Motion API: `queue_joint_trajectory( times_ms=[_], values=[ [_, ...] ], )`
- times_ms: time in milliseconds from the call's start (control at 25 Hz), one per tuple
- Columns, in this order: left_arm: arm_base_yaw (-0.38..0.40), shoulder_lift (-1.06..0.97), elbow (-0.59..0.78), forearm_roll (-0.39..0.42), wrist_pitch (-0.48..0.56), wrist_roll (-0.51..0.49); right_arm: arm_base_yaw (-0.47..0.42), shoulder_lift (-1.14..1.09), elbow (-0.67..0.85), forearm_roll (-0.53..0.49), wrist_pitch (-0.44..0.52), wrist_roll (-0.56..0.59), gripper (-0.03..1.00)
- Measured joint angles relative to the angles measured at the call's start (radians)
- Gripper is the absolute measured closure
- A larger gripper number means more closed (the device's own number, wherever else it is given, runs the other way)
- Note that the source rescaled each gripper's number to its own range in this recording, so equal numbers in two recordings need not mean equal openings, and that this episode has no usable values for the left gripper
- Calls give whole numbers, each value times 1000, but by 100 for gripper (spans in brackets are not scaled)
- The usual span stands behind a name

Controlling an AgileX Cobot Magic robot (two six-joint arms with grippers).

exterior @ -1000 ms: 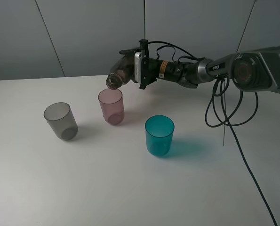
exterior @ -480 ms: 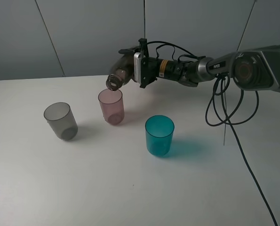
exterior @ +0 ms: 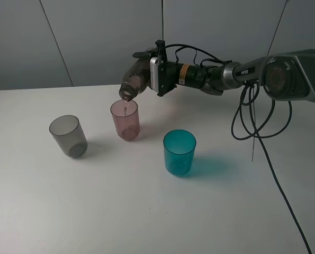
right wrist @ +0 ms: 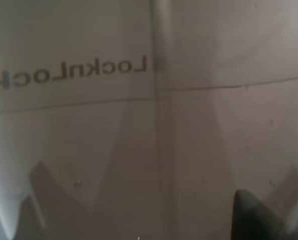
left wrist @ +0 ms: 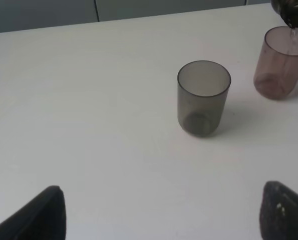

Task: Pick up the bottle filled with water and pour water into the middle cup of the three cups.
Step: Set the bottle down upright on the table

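Observation:
My right gripper (exterior: 148, 73) is shut on the smoky brown bottle (exterior: 135, 79) and holds it tilted, neck down to the left. The bottle's mouth is just above the rim of the pink-mauve middle cup (exterior: 125, 120). A thin stream of water (exterior: 126, 108) falls into that cup. The smoky grey cup (exterior: 68, 136) stands to its left and the teal-blue cup (exterior: 179, 152) to its front right. In the right wrist view the bottle (right wrist: 154, 125) fills the picture. In the left wrist view my left gripper (left wrist: 161, 220) is open and empty, near the grey cup (left wrist: 204, 97); the pink cup (left wrist: 281, 62) and the bottle mouth (left wrist: 291, 12) show beyond.
All cups stand on a white table (exterior: 93, 206). Black cables (exterior: 252, 121) hang from the right arm over the table's right side. A grey wall is behind the table. The left arm does not show in the exterior view.
The bottle has risen slightly and tipped further, neck down. A stream of water now runs from its mouth into the pink cup. The cups have not moved.

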Motion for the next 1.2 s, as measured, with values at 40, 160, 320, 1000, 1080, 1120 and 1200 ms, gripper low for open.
queue_joint_trajectory(
  times_ms=[40,160,320,1000,1080,1120,1200],
  values=[
    [0,0,0,0,0,0,0,0,0,0,0,-2,97],
    [0,0,0,0,0,0,0,0,-1,0,0,-15,97],
    [0,0,0,0,0,0,0,0,-2,0,0,-23,97],
    [0,0,0,0,0,0,0,0,-12,0,0,-73,97],
    [0,0,0,0,0,0,0,0,-12,0,0,-79,97],
    [0,0,0,0,0,0,0,0,-12,0,0,-81,97],
    [0,0,0,0,0,0,0,0,-12,0,0,-83,97]
  ],
)
